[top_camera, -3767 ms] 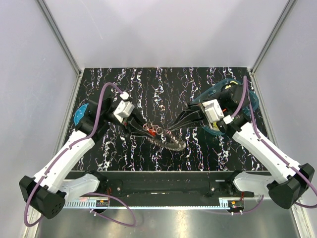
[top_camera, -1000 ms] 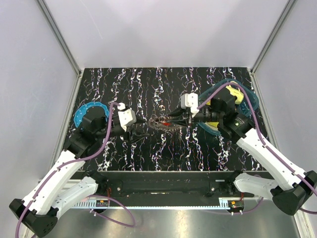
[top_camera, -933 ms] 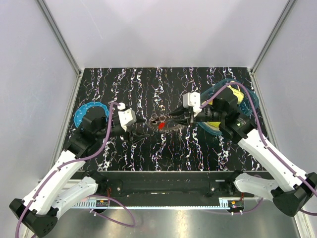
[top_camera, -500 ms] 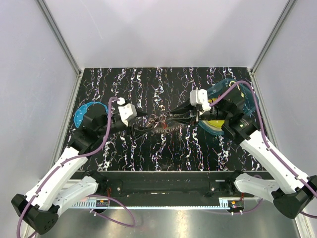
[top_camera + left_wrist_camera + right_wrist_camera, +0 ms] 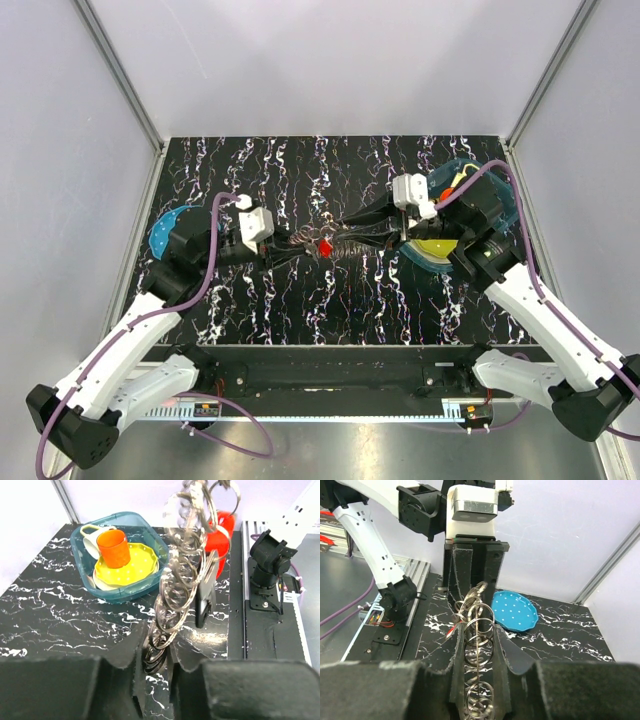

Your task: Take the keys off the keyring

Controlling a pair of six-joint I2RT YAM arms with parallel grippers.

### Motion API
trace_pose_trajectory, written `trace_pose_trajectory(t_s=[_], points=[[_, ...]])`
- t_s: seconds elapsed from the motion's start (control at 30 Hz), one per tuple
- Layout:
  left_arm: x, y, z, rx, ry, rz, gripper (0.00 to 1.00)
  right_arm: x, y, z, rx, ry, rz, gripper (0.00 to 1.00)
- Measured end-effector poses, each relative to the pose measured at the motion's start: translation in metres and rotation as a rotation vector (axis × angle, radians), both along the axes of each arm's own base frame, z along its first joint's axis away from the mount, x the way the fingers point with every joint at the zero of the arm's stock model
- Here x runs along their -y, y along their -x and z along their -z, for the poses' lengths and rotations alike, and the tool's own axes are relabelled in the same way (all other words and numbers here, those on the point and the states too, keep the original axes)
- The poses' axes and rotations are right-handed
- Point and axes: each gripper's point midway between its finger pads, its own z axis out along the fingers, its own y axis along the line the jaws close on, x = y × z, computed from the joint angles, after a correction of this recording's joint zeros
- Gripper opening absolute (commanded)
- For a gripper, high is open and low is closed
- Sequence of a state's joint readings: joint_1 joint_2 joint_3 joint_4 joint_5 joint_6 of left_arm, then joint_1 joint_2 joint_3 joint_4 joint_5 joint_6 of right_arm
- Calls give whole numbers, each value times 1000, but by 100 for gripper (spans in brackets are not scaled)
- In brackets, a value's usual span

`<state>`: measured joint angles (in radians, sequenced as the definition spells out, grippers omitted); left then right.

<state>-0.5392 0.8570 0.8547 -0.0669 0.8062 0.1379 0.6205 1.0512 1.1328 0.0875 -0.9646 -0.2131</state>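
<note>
The keys are a string of linked grey metal rings and pieces, stretched in the air between my two grippers above the table. A small red piece hangs at the middle. My left gripper is shut on the dark keyring at one end. A dark key and the red piece hang further along. My right gripper is shut on the other end. In the right wrist view its fingers pinch the rings, and the left gripper faces it.
A teal bin at the right holds a yellow plate, an orange cup and a white cup. A blue round disc lies at the left, also in the right wrist view. Metal rails edge the black marbled table.
A second ago only the right gripper held the bunch. The left gripper has moved in and shut on its end. The right gripper has drawn back right, stretching the bunch; the red piece shows.
</note>
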Motion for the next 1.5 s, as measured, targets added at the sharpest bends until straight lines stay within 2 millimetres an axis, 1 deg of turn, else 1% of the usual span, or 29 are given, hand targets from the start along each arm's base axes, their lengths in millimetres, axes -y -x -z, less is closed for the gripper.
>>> trace_pose_trajectory(t_s=[0.03, 0.1, 0.17, 0.2, 0.27, 0.3, 0.4, 0.5, 0.53, 0.57, 0.7, 0.73, 0.8, 0.87, 0.97, 1.03, 1.13, 1.27, 1.5], points=[[1, 1, -2, 3, 7, 9, 0, 0, 0, -1, -2, -3, -2, 0], [2, 6, -3, -3, 13, 33, 0, 0, -4, -4, 7, -20, 11, 0], [3, 13, -2, -5, 18, 62, 0, 0, -10, -6, -1, -35, 36, 9], [3, 15, 0, -12, 19, 66, 0, 0, -11, -5, -11, -38, 40, 16], [3, 14, 3, -21, 19, 61, 0, -1, -13, -2, -37, -45, 51, 20], [3, 14, 3, -26, 18, 59, 0, -1, -16, -1, -58, -49, 66, 26], [2, 11, 5, -33, 13, 39, 0, 0, -22, 1, -102, -59, 105, 36], [0, 5, 7, -36, 9, 4, 0, 4, -26, 1, -164, -77, 162, 43], [-1, 3, 7, -36, 7, -13, 0, 6, -27, 1, -180, -85, 178, 48], [-1, -1, 8, -34, 5, -31, 0, 9, -28, -1, -195, -98, 202, 49], [-6, -13, 18, -47, -12, -102, 0, 24, -21, -4, -237, -151, 264, 47], [-7, -15, 19, -48, -14, -117, 0, 27, -18, -3, -247, -162, 271, 45], [-9, -19, 19, -48, -16, -140, 0, 31, -16, 1, -270, -177, 280, 45], [-10, -22, 19, -45, -17, -156, 0, 30, -17, 10, -301, -192, 285, 45], [-11, -24, 20, -41, -21, -167, 0, 23, -19, 28, -348, -186, 284, 44], [-11, -24, 20, -40, -21, -169, 0, 12, -24, 46, -390, -157, 293, 45], [-11, -24, 20, -39, -21, -169, 0, -3, -31, 62, -430, -130, 310, 45], [-11, -24, 22, -44, -23, -167, 0, -14, -39, 66, -436, -139, 334, 46], [-11, -22, 26, -53, -30, -163, 0, -20, -53, 61, -410, -186, 373, 47]])
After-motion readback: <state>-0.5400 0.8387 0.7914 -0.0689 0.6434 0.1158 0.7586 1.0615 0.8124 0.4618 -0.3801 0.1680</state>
